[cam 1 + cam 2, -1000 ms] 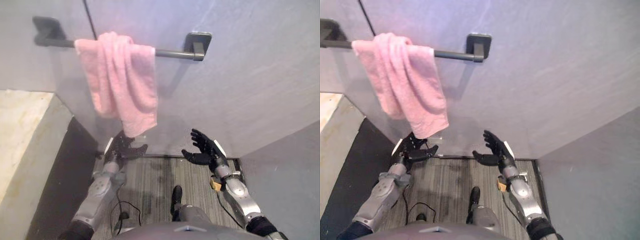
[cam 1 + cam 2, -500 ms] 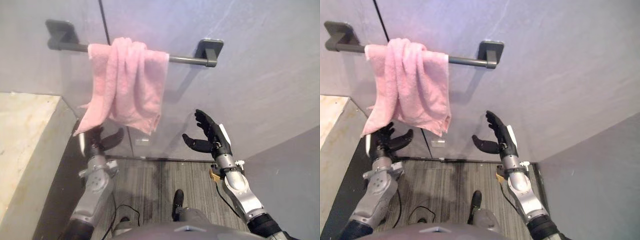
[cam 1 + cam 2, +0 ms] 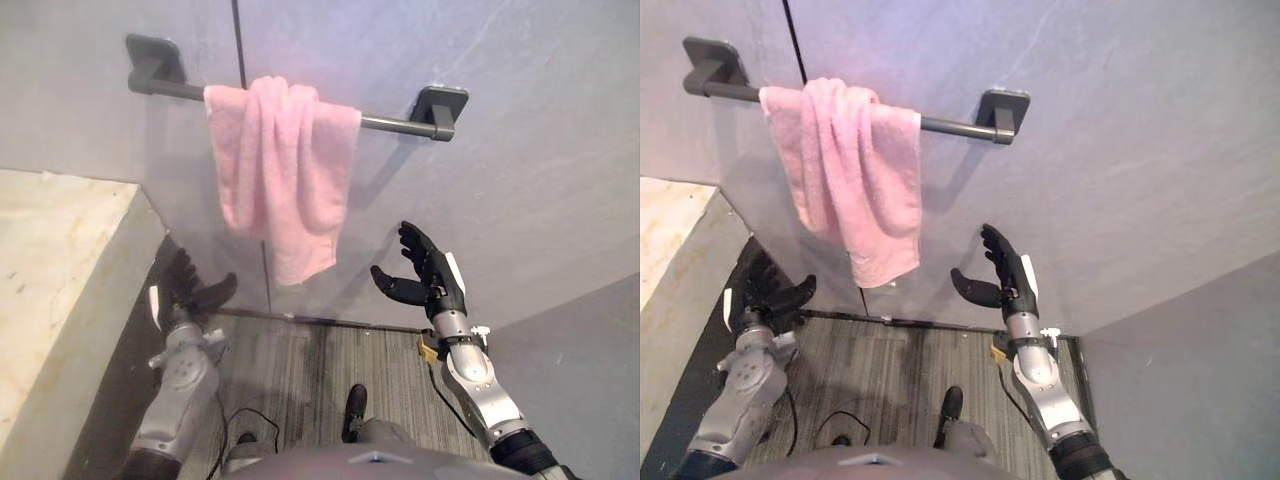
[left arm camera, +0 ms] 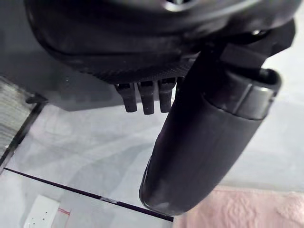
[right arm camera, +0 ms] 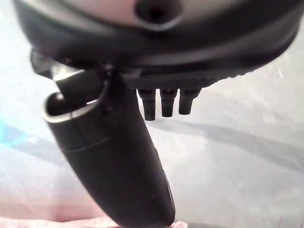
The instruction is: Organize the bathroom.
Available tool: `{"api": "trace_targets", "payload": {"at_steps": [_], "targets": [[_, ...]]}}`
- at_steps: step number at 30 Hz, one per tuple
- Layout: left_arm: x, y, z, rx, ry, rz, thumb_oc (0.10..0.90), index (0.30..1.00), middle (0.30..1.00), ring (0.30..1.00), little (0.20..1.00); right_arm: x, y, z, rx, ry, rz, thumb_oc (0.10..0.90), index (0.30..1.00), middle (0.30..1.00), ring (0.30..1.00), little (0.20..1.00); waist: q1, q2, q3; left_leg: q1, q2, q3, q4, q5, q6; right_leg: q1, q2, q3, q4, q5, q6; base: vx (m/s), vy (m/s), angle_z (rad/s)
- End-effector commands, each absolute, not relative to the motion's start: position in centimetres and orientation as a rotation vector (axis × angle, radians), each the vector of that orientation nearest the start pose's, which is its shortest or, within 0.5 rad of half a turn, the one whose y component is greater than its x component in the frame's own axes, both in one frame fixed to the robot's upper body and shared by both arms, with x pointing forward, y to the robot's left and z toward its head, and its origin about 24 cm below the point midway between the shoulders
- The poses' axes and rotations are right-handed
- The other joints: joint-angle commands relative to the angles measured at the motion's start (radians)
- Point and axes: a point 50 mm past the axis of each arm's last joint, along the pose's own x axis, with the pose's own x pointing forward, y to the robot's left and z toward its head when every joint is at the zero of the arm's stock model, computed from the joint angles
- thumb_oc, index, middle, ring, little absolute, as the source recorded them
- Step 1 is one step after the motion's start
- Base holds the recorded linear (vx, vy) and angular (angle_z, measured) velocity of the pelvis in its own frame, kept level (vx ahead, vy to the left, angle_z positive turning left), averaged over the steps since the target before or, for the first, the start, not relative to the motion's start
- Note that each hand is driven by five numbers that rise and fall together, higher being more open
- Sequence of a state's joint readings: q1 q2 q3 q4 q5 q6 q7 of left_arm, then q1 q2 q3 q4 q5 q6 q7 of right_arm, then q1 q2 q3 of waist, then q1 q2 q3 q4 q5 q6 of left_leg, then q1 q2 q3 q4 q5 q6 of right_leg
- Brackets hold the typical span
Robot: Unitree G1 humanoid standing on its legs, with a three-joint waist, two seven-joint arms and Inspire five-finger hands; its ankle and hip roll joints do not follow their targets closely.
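The pink towel (image 3: 283,175) hangs bunched over the dark towel bar (image 3: 395,124) on the grey wall (image 3: 520,150), above and between my two robot hands. My left robot hand (image 3: 185,295) is held up below the towel's left edge, fingers spread, holding nothing. My right robot hand (image 3: 425,275) is raised to the right of the towel's lower hem, fingers spread and apart from the cloth. A pale counter (image 3: 50,260) borders my left side; striped floor (image 3: 310,365) lies open between my arms.
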State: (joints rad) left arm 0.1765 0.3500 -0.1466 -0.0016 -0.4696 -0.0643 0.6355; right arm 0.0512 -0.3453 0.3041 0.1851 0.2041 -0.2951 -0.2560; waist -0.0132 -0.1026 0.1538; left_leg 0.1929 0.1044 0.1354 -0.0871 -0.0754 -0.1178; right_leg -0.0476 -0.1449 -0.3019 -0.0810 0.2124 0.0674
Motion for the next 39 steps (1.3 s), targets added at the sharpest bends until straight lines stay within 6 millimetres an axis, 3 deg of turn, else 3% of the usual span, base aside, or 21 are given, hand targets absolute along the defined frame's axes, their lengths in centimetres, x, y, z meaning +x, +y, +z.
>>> {"api": "trace_targets", "payload": {"at_steps": [1, 9, 15, 20, 28, 29, 30, 33, 34, 39], "targets": [[23.4, 21.3, 8.1, -0.179, -0.27, 0.449, 0.8, 0.9, 0.9, 0.9, 0.9, 25.4, -17.4, 5.3, -0.122, -0.22, 0.009, 0.8, 0.9, 0.9, 0.9, 0.9, -0.01, 0.06, -0.029, -0.051, -0.11, 0.047, 0.0, -0.022, 0.109, 0.046, -0.029, -0.001, 0.036, -0.122, 0.161, 0.03, 0.037, 0.0], [23.5, 20.5, 14.6, -0.051, -0.698, 0.427, 0.8, 0.9, 0.9, 0.9, 0.9, 24.8, -17.4, 3.8, -0.132, -0.161, 0.057, 0.8, 0.9, 0.9, 0.9, 0.9, -0.031, 0.056, -0.041, -0.044, -0.113, 0.055, 0.0, -0.028, 0.112, 0.047, -0.029, 0.008, 0.04, -0.127, 0.164, 0.04, 0.013, -0.01], [22.9, 19.7, 17.3, -0.036, -0.873, 0.292, 0.8, 0.9, 0.9, 0.9, 0.9, 24.5, -17.3, 3.0, -0.149, -0.113, 0.09, 0.8, 0.9, 0.9, 0.9, 0.9, -0.042, 0.056, -0.05, -0.038, -0.116, 0.058, 0.0, -0.033, 0.112, 0.052, -0.026, 0.021, 0.037, -0.135, 0.162, 0.03, 0.01, -0.02], [22.3, 19.3, 18.4, -0.025, -0.949, 0.21, 0.8, 0.9, 0.9, 0.9, 0.9, 24.3, -17.2, 2.4, -0.166, -0.081, 0.121, 0.8, 0.9, 0.9, 0.9, 0.9, -0.043, 0.059, -0.052, -0.034, -0.118, 0.058, 0.0, -0.035, 0.111, 0.059, -0.023, 0.025, 0.036, -0.143, 0.16, 0.01, 0.004, -0.01], [23.2, 19.4, 17.7, -0.031, -0.856, 0.121, 0.8, 0.9, 0.9, 0.9, 0.9, 24.4, -17.0, 2.2, -0.165, -0.066, 0.149, 0.8, 0.9, 0.9, 0.9, 0.9, -0.046, 0.066, -0.055, -0.031, -0.117, 0.063, 0.0, -0.035, 0.11, 0.065, -0.02, 0.03, 0.037, -0.151, 0.159, 0.01, 0.007, -0.05], [23.2, 19.5, 17.7, -0.025, -0.857, 0.125, 0.734, 0.801, 0.801, 0.801, 0.801, 24.4, -17.0, 2.3, -0.164, -0.067, 0.15, 0.8, 0.9, 0.9, 0.9, 0.9, -0.046, 0.067, -0.056, -0.031, -0.117, 0.063, 0.0, -0.035, 0.11, 0.065, -0.02, 0.031, 0.036, -0.151, 0.159, 0.0, 0.0, 0.0], [23.2, 19.6, 17.6, -0.011, -0.857, 0.126, 0.604, 0.606, 0.606, 0.606, 0.606, 24.4, -17.0, 2.3, -0.163, -0.068, 0.151, 0.8, 0.9, 0.9, 0.9, 0.9, -0.046, 0.068, -0.056, -0.031, -0.117, 0.065, 0.0, -0.034, 0.109, 0.066, -0.02, 0.031, 0.035, -0.152, 0.158, 0.0, 0.0, 0.0], [23.2, 19.9, 17.6, 0.011, -0.858, 0.137, 0.474, 0.411, 0.411, 0.411, 0.411, 24.4, -17.1, 2.3, -0.16, -0.068, 0.153, 0.8, 0.9, 0.9, 0.9, 0.9, -0.047, 0.071, -0.058, -0.031, -0.116, 0.066, 0.0, -0.033, 0.108, 0.071, -0.019, 0.031, 0.03, -0.153, 0.158, 0.0, 0.0, 0.0], [23.2, 20.1, 17.6, 0.03, -0.858, 0.145, 0.4, 0.3, 0.3, 0.3, 0.3, 24.4, -17.2, 2.3, -0.156, -0.067, 0.153, 0.8, 0.9, 0.9, 0.9, 0.9, -0.049, 0.072, -0.06, -0.031, -0.117, 0.065, 0.0, -0.032, 0.107, 0.072, -0.017, 0.033, 0.027, -0.153, 0.157, 0.0, 0.0, 0.0], [23.3, 20.8, 17.6, 0.077, -0.869, 0.19, 0.4, 0.3, 0.3, 0.3, 0.3, 24.3, -17.5, 2.2, -0.153, -0.063, 0.149, 0.8, 0.9, 0.9, 0.9, 0.9, -0.055, 0.073, -0.066, -0.033, -0.115, 0.069, 0.0, -0.029, 0.104, 0.08, -0.013, 0.037, 0.017, -0.154, 0.156, 0.02, 0.007, -0.03]]}}
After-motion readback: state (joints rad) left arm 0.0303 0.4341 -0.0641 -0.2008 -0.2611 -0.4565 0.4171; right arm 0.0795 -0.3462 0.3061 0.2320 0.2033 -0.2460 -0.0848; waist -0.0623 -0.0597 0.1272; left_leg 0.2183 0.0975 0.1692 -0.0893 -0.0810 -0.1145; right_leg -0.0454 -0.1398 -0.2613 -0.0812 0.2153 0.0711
